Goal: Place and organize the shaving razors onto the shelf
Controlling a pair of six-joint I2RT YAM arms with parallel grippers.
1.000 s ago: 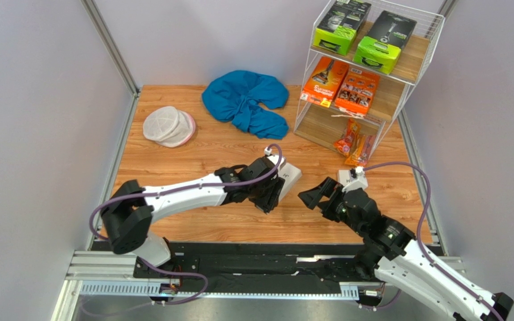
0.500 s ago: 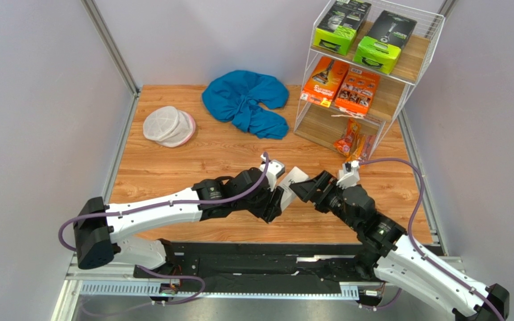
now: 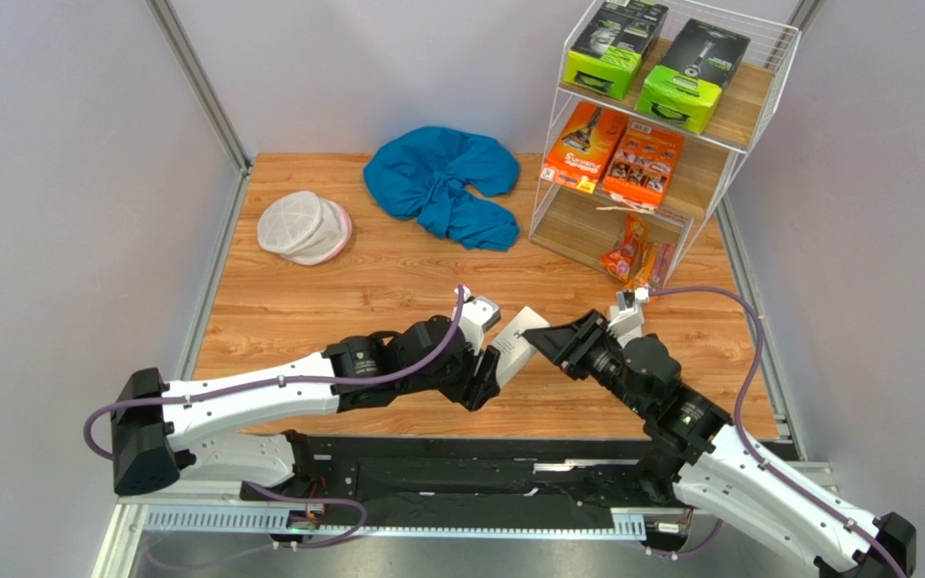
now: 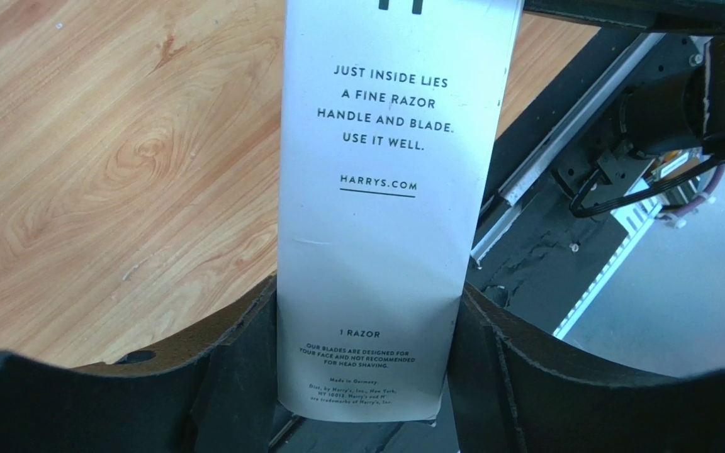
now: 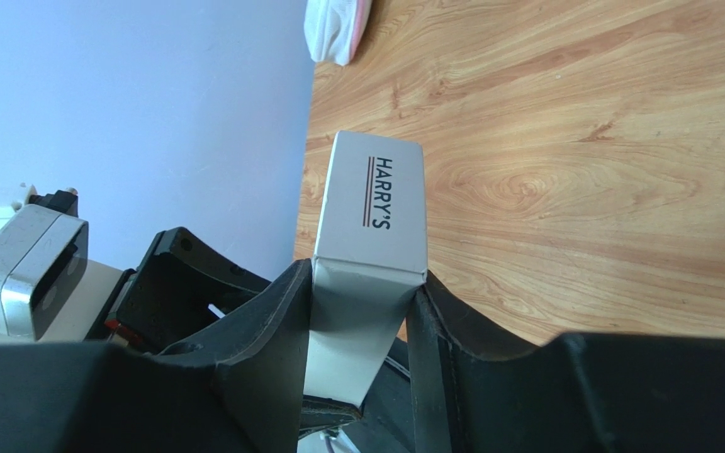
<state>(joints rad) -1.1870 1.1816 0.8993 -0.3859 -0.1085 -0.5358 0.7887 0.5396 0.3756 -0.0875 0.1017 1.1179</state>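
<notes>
Pale grey walls (image 3: pixel 69 181) enclose a light wooden tabletop (image 3: pixel 347 289). The left gripper (image 4: pixel 366 368) and right gripper (image 5: pixel 364 316) both clamp one slim white cardboard razor box (image 3: pixel 513 341) — an end each.

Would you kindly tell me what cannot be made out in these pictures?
Left wrist view: the logo on the white box is cut off by the top edge.
Right wrist view: its far end is hidden.
Top view: print on the orange cartons is too small to read.
</notes>
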